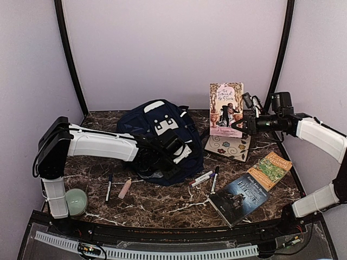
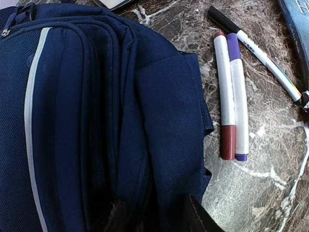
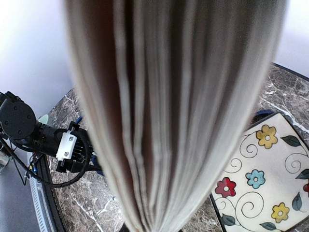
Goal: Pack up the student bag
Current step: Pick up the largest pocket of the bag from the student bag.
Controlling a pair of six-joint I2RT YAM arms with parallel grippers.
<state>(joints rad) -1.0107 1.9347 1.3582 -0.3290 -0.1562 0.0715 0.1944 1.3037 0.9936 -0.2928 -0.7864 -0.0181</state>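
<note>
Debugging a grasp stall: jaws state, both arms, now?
Left gripper: over the student bag fabric; grip cannot be told.
Right gripper: closed on the pink book.

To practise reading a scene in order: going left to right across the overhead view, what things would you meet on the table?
Pale green jar → black pen → pink marker → student bag → paired markers → dark book → green-orange book.

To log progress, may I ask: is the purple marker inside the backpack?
No, the purple marker lies on the table beside the backpack.
</note>
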